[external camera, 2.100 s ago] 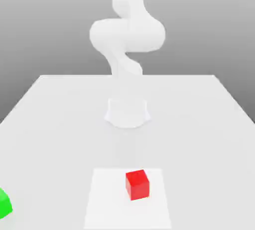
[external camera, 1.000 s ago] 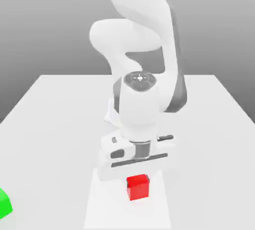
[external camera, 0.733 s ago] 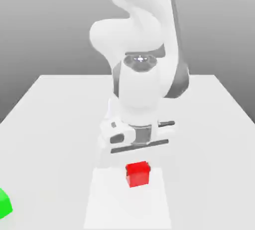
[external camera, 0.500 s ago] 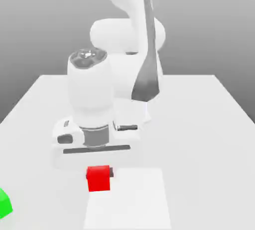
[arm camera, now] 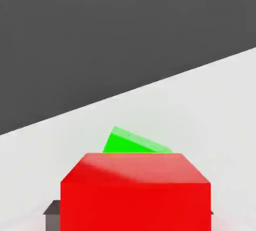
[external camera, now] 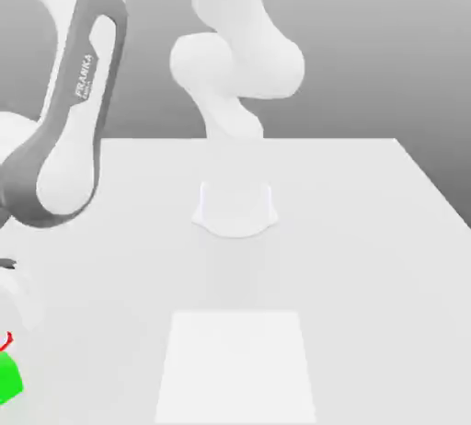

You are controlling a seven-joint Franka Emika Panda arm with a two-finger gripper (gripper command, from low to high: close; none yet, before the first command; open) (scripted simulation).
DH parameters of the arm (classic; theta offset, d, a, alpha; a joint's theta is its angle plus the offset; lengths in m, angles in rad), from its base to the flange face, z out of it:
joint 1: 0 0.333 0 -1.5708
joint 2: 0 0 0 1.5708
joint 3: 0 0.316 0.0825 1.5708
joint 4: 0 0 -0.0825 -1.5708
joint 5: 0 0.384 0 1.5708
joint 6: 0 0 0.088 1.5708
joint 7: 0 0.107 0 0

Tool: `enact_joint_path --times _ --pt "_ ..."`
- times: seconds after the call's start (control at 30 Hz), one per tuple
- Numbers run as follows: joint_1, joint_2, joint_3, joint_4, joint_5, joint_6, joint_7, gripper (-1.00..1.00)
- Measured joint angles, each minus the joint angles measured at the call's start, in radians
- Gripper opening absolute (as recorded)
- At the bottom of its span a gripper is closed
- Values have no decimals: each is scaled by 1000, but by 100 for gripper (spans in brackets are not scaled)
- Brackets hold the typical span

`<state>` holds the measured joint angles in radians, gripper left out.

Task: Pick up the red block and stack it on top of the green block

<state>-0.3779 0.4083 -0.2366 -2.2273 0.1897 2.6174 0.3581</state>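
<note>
Red block over the green one
The gripper (arm camera: 135, 215) clamps the red block (arm camera: 135, 195) just above the green block (arm camera: 131, 142).

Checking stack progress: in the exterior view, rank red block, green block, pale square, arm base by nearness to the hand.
1. red block, gripped.
2. green block, just below it.
3. pale square, table front middle.
4. arm base, farther back.

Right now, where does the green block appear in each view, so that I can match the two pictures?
Exterior view: the green block sits at the left edge, low in the picture, cut by the frame, a red sliver just above it.
Hand view: it shows in the middle, partly hidden behind the red block.
Shared landmark: the white table.
</note>
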Motion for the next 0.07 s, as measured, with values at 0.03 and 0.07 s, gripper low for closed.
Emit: enact_joint_path --times 0.03,0.07 --pt "0 0 0 0 0 0 0 100" --pt "0 0 0 0 0 0 0 100"
